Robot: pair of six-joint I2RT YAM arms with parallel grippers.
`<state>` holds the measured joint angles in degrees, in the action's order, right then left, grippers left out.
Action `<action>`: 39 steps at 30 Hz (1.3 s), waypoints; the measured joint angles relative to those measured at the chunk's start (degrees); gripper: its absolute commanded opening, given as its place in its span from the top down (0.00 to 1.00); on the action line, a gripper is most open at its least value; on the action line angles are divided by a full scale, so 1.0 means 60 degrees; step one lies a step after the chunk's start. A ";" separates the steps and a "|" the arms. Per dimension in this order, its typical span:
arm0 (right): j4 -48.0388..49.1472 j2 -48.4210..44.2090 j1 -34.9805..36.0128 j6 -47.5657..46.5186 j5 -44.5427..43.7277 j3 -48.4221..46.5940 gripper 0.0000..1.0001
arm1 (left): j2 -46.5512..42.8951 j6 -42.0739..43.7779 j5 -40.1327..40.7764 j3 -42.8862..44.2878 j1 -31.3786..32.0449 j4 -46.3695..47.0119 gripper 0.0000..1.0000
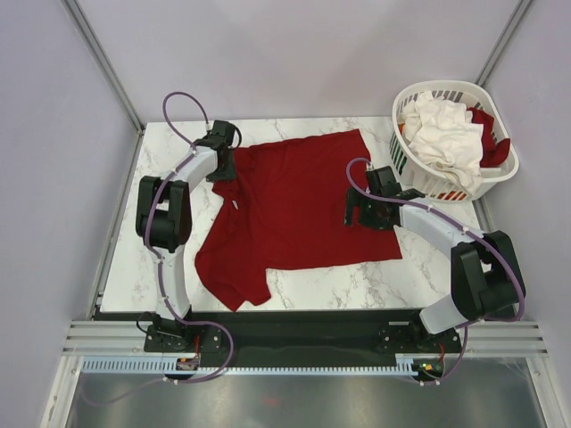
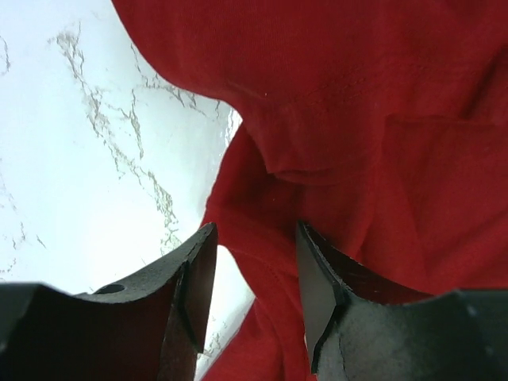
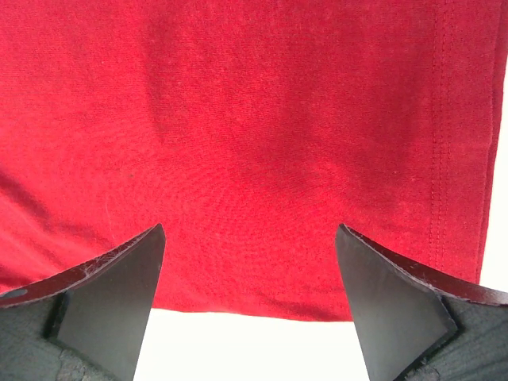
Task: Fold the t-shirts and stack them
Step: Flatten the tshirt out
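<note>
Red shirt (image 1: 303,201) spread flat on marble worktop (image 1: 357,285). Left pincer (image 2: 254,238) about half open over shirt's far-left edge, nothing gripped. Right pincer (image 3: 250,238) wide open above hem, holding nothing. White shirt (image 1: 446,134) heaped in basket (image 1: 412,169), far-right corner.

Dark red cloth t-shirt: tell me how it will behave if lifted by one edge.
Probably floppy: the dark red cloth t-shirt lies flat with soft creases. Likely light, since the cloth looks thin; it should drape, not hold shape.

Marble table (image 1: 339,287); red t-shirt (image 1: 303,205) spread flat; basket (image 1: 428,178) far-right corner
</note>
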<state>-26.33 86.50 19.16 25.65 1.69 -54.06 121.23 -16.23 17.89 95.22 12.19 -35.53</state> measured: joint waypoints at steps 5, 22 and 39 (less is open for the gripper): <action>0.0007 0.0080 0.0015 0.0000 -0.0004 0.0000 0.03 | 0.0025 0.0004 0.0000 0.0138 0.0000 0.0277 0.41; 0.0029 0.0288 0.0022 -0.0004 -0.0011 0.0007 0.03 | 0.0878 0.0058 0.0277 0.1071 0.0000 0.0495 0.63; 0.0036 0.0579 0.0022 -0.0011 -0.0007 0.0007 0.04 | 0.1162 0.0714 0.0991 0.1963 -0.0102 0.0525 0.78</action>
<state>-26.11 89.97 19.29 25.58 1.65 -54.02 128.20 -11.94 23.83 107.00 11.57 -32.38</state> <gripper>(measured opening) 0.967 0.345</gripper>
